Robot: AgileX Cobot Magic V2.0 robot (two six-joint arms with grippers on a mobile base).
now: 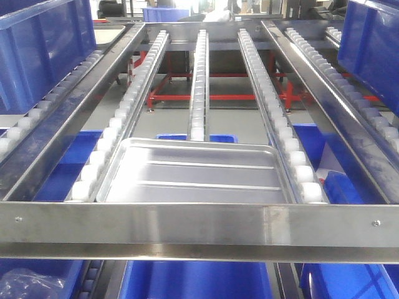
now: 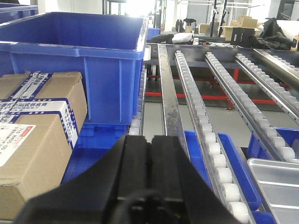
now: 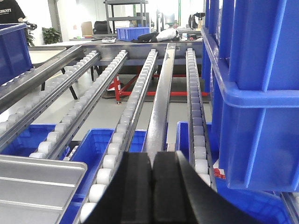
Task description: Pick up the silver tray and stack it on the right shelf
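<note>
Warehouse, blue bins (image 1: 37, 50) around: silver tray (image 1: 193, 174) lies flat on right shelf (image 1: 198, 81), just behind front bar (image 1: 199, 224); left gripper (image 2: 150, 154) and right gripper (image 3: 152, 163) pinched closed, empty; placement looks done.

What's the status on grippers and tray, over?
Left gripper shut, empty. Right gripper shut, empty. Tray flat on the shelf, near edge behind the front bar. Blue bins either side, off the tray.
</note>
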